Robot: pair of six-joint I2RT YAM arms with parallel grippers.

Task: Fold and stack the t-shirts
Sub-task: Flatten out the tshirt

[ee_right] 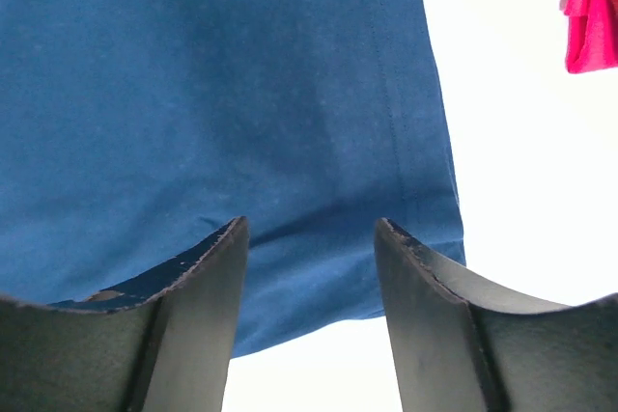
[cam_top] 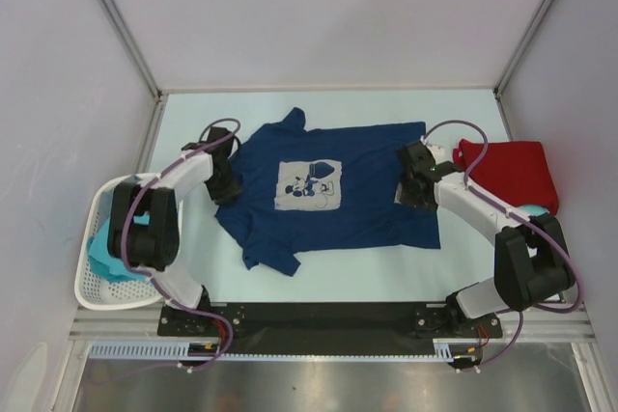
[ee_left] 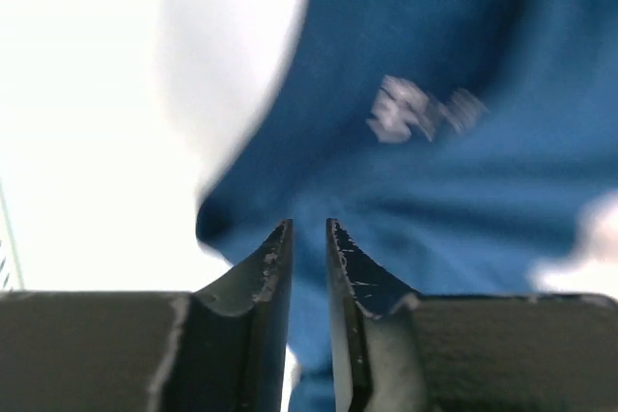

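Note:
A navy blue t-shirt [cam_top: 333, 195] with a pale grey square chest print [cam_top: 309, 185] lies spread flat in the middle of the table. My left gripper [cam_top: 225, 185] hovers at its left edge. In the left wrist view this gripper [ee_left: 309, 224] has its jaws a narrow gap apart, with blurred navy cloth [ee_left: 463, 200] beyond them and nothing pinched. My right gripper [cam_top: 417, 180] is over the shirt's right edge. In the right wrist view it [ee_right: 309, 221] stands open above the navy hem [ee_right: 193, 94]. A folded red t-shirt [cam_top: 507, 173] lies at the right, and a turquoise one [cam_top: 111, 253] is in the basket.
A white perforated basket [cam_top: 92, 287] stands at the table's left front corner beside the left arm. A bit of turquoise cloth [cam_top: 534, 209] shows under the red t-shirt [ee_right: 589, 7]. White walls enclose the table on three sides.

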